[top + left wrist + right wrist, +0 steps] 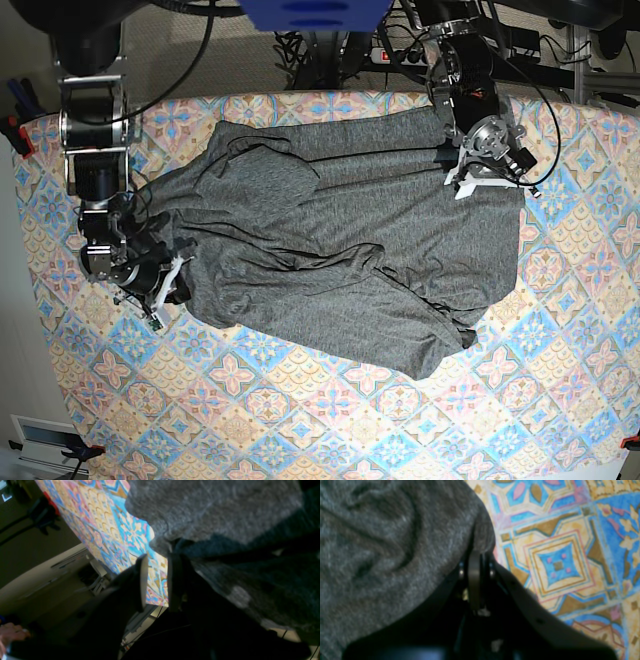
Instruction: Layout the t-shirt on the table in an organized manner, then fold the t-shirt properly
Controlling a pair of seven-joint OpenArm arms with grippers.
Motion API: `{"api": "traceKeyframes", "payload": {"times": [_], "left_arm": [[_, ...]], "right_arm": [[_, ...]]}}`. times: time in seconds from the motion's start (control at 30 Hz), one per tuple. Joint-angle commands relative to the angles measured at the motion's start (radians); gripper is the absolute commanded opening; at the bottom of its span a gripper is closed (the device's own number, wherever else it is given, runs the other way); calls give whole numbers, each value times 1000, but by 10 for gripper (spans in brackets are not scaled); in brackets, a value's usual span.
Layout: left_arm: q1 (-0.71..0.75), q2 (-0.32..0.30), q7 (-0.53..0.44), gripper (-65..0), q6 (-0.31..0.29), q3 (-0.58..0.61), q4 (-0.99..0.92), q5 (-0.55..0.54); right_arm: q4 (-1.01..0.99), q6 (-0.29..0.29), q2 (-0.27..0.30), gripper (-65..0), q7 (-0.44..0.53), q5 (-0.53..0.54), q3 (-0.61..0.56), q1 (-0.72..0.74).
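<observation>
Grey t-shirt [382, 542] | right pincer [476, 555] clamped on edge | left pincer [156, 580] parted

Probably a lab: cables [520, 75] behind patterned table [560, 400].

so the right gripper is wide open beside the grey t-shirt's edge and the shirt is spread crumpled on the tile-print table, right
Not quite. In the right wrist view the right gripper is shut, pinching the edge of the grey t-shirt. The rest holds: the base view shows the shirt spread crumpled on the tile-print table.
</observation>
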Motion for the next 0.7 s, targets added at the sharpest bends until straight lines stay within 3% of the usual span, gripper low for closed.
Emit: {"api": "traceKeyframes", "payload": {"times": [0.0, 0.07, 0.2, 0.33, 0.43, 0.67], "left_arm": [[-6, -1, 4, -511, 9, 1, 19, 13], [-2, -1, 4, -511, 9, 1, 19, 11], [0, -1, 4, -511, 9, 1, 18, 11], [0, -1, 4, -511, 9, 1, 18, 11], [-2, -1, 4, -511, 9, 1, 18, 11], [0, -1, 4, -511, 9, 1, 18, 11]], "right_arm": [[-12, -8, 9, -646, -11, -24, -3, 34], [-64, -59, 12, -650, 30, -22, 9, 49], [-145, -235, 38, -650, 121, -24, 76, 51], [-156, -310, 59, -650, 147, -22, 132, 51], [-156, -410, 78, -650, 148, -22, 211, 51], [-156, -430, 99, -650, 148, -22, 299, 51]]}}
